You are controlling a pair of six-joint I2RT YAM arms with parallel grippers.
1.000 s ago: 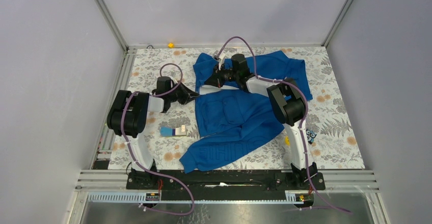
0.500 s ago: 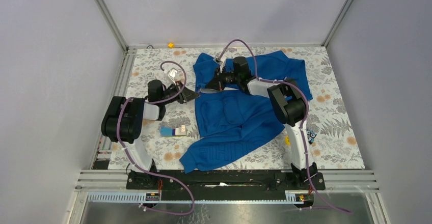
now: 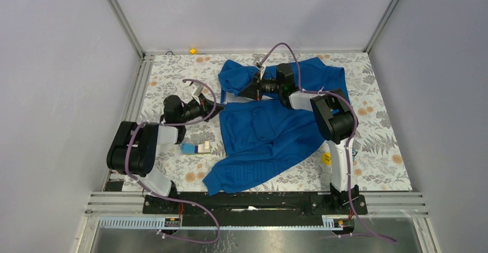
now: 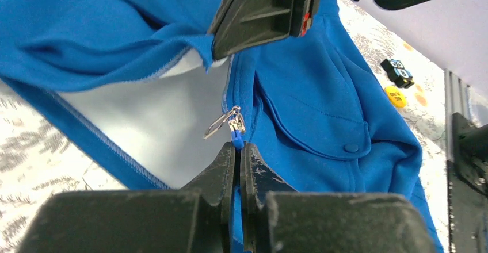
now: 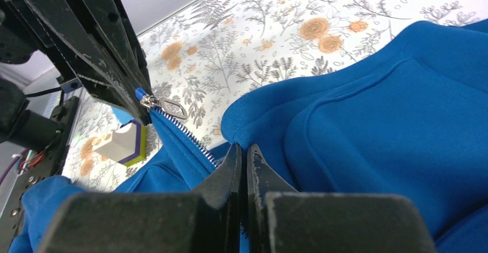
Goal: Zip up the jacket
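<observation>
The royal-blue jacket point(image 3: 270, 129) lies spread on the flowered table, its pale lining showing by the hem. My left gripper point(image 3: 218, 106) is shut on the blue zipper edge just below the silvery slider point(image 4: 233, 122); its tips show in the left wrist view point(image 4: 237, 145). My right gripper point(image 3: 244, 94) is shut on a fold of jacket fabric beside the zipper teeth point(image 5: 187, 135); its tips show in the right wrist view point(image 5: 241, 148). The two grippers are close together, and each shows in the other's wrist view. The slider also shows in the right wrist view point(image 5: 152, 100).
A small blue, white and purple block point(image 3: 195, 148) lies left of the jacket. A yellow disc point(image 3: 326, 158) and a small black-and-blue object point(image 3: 351, 152) lie near the right arm. A yellow piece point(image 3: 193, 50) sits at the far edge. Metal rails border the table.
My right wrist has shifted right, drawing the hem area with it. My left arm has pulled back to the left and up. Both grippers have kept their hold on the jacket.
</observation>
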